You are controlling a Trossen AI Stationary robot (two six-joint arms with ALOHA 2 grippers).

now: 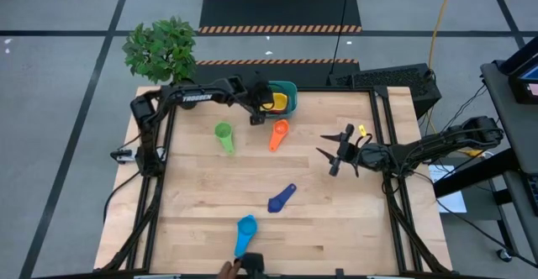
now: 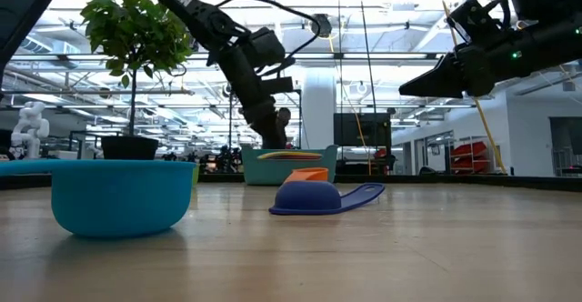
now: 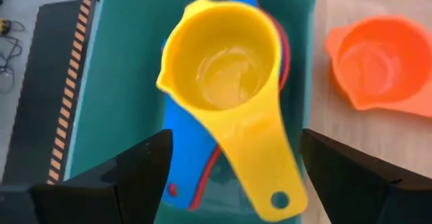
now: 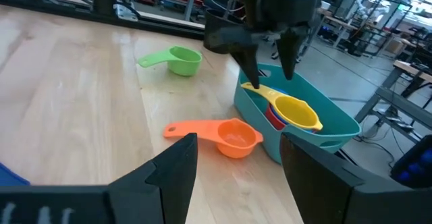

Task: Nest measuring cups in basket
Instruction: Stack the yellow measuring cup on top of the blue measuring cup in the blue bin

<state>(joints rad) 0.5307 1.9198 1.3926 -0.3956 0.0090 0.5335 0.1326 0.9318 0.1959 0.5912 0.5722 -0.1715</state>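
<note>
From above, the left gripper (image 1: 262, 102) is hanging over the teal basket (image 1: 292, 86) at the table's far edge, with the yellow cup (image 1: 277, 102) lying inside it. The green cup (image 1: 223, 132) and orange cup (image 1: 278, 131) are sitting just in front of the basket, the dark blue cup (image 1: 281, 200) is lying mid-table, and a lighter blue cup (image 1: 245, 228) is resting near the front edge. The right gripper (image 1: 340, 153) is waiting off to the right, above the bare wood.

At table height, the left arm is reaching down toward the basket (image 2: 286, 166), while the right gripper (image 2: 436, 82) is hovering high (nothing between its fingers).

Through the left wrist camera, the fingers (image 3: 145, 166) are standing spread on either side of the yellow cup (image 3: 229, 82), gripping nothing; it is lying stacked on a blue cup (image 3: 185, 153) and a red one (image 3: 283, 45) in the basket (image 3: 128, 62).

Through the right wrist camera, that gripper's own fingers (image 4: 179, 163) are standing apart and empty, facing the orange cup (image 4: 233, 137) and green cup (image 4: 182, 61).

The yellow cup's release looks to be the step in hand. Next, the left arm will likely need to lift clear and move over a nearby loose cup, probably the orange.
</note>
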